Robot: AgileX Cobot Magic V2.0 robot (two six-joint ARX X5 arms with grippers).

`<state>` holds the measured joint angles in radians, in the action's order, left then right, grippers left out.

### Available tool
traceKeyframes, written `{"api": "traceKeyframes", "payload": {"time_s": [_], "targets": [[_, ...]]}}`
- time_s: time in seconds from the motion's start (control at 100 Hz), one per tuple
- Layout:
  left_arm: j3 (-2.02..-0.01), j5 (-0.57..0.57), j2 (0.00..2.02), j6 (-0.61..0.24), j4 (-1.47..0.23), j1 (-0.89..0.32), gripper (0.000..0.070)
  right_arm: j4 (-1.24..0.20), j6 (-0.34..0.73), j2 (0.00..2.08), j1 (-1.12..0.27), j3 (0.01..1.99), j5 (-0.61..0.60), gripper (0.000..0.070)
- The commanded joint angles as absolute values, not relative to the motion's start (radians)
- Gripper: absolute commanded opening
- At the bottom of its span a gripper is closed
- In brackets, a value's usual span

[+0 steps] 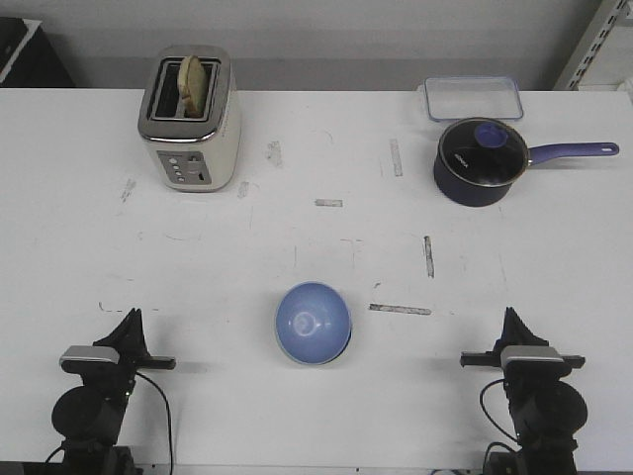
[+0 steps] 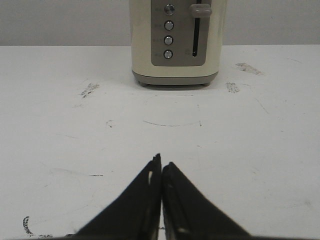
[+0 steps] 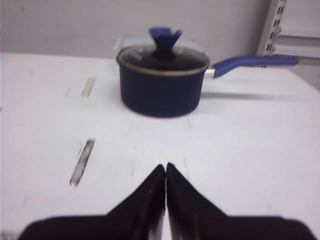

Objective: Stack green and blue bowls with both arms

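Note:
The light blue bowl [image 1: 313, 323] sits upright on the white table [image 1: 297, 237] at the front centre. A thin darker blue edge [image 1: 348, 341] shows under its lower right rim; the green bowl seems to sit beneath it, fully hidden. My left gripper [image 1: 132, 315] is shut and empty at the front left, well apart from the bowls; its tips [image 2: 161, 162] point at the toaster. My right gripper [image 1: 511, 315] is shut and empty at the front right; its tips [image 3: 165, 166] point at the saucepan. No bowl shows in either wrist view.
A cream toaster [image 1: 190, 119] with bread in it stands at the back left; it also shows in the left wrist view [image 2: 175, 42]. A dark blue lidded saucepan [image 1: 480, 161] with a long handle stands at the back right and shows in the right wrist view [image 3: 162, 82]. A clear lidded container [image 1: 473, 97] lies behind it.

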<state>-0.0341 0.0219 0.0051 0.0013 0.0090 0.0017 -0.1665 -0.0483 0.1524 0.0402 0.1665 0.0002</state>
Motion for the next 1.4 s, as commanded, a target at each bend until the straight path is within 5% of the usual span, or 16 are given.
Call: {"api": "traceKeyframes", "payload": {"time_s": [0.0,0.19,1.39], "targets": [[-0.012,0.019,0.003,-0.005,0.027,0.001,0.0001,-0.146,-0.040,0.100,0.039,0.131,-0.001,0.0000],[-0.012,0.019,0.003,-0.005,0.026,0.001,0.0001,-0.077,-0.003,0.001,0.038,0.011,-0.007,0.0000],[-0.012,0.019,0.004,-0.005,0.031,0.001,0.0001,-0.097,-0.002,0.001,0.038,0.012,-0.002,0.0000]]}}
